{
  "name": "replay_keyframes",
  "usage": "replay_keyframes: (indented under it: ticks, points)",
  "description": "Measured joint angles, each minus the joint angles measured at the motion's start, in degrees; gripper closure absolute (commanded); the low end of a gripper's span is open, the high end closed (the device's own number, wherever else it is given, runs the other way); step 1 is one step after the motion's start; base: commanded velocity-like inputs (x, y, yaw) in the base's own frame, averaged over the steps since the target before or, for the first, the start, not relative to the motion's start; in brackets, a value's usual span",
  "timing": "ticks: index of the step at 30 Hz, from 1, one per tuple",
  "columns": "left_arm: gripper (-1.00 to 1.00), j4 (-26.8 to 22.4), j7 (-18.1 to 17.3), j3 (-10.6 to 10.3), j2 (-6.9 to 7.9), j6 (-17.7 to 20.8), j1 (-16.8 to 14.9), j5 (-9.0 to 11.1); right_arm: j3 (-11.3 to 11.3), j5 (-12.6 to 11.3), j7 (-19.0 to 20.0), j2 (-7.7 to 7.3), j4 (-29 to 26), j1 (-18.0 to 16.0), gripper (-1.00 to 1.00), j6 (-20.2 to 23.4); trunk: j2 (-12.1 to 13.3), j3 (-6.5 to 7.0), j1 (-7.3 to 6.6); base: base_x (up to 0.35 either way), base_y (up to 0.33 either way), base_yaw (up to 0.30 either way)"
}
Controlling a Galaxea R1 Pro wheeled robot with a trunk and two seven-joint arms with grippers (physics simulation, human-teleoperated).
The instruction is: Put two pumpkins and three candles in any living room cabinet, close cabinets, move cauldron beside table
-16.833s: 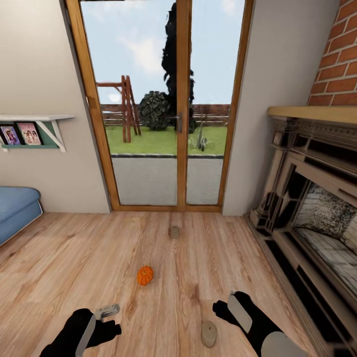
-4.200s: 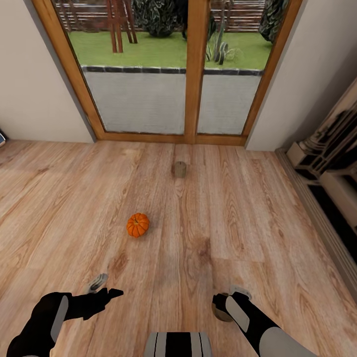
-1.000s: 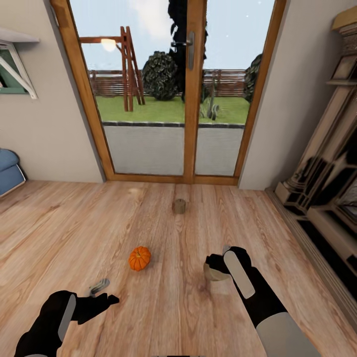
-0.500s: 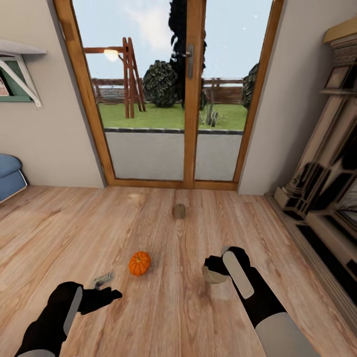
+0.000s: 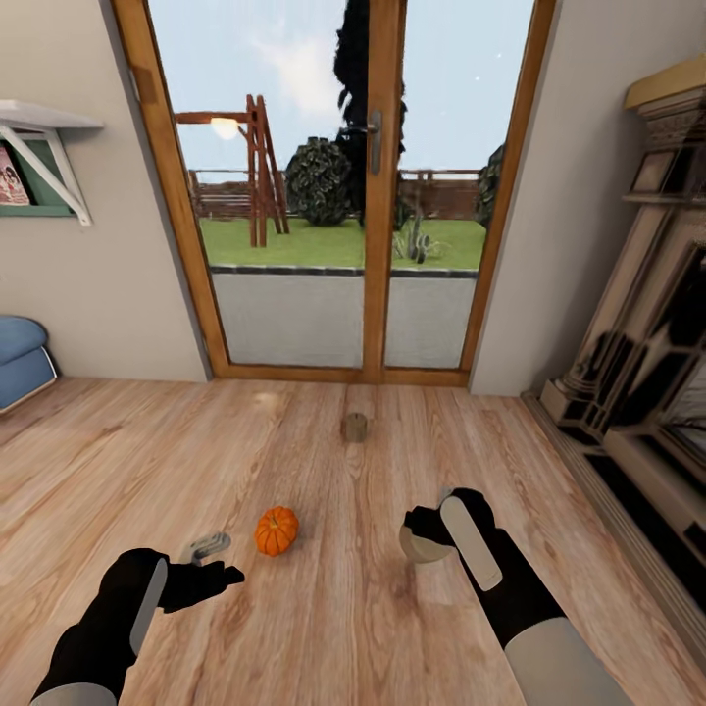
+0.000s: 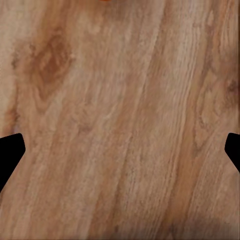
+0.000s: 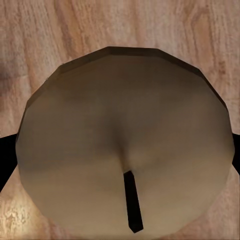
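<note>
An orange ribbed pumpkin sits on the wooden floor, just ahead and to the right of my left gripper. That gripper is open and holds nothing. In the left wrist view its fingertips frame bare planks, with a sliver of the pumpkin at the edge. My right gripper is shut on a tan-grey candle and holds it slightly above the floor. The right wrist view shows that candle close up, with a dark wick. A second candle stands on the floor near the glass door.
A wood-framed glass door stands straight ahead. A beige ornate fireplace lines the right wall. A blue sofa corner and a wall shelf are at the left. Open floor lies between them.
My right gripper has closed on the near candle and lifted it off the floor. The head view rose and tilted up again. My left gripper drifted slightly toward the pumpkin.
</note>
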Motion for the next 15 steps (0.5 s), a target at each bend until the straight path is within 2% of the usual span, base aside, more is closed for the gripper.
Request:
replay_keyframes:
  ticks: [4,15]
  points:
    - [-1.0,0.0,0.0,0.0,0.09,0.0,0.0,0.0,0.0,0.1,0.0,0.03,0.0,0.0,1.0,0.0,0.1,0.51,-0.11,0.0,0.0,0.0]
    - [-1.0,-1.0,-0.1,0.0,0.15,0.0,-0.1,0.0,-0.1,0.1,0.1,0.12,0.2,0.0,1.0,-0.2,4.5,1.44,-2.52,0.0,0.0,0.0]
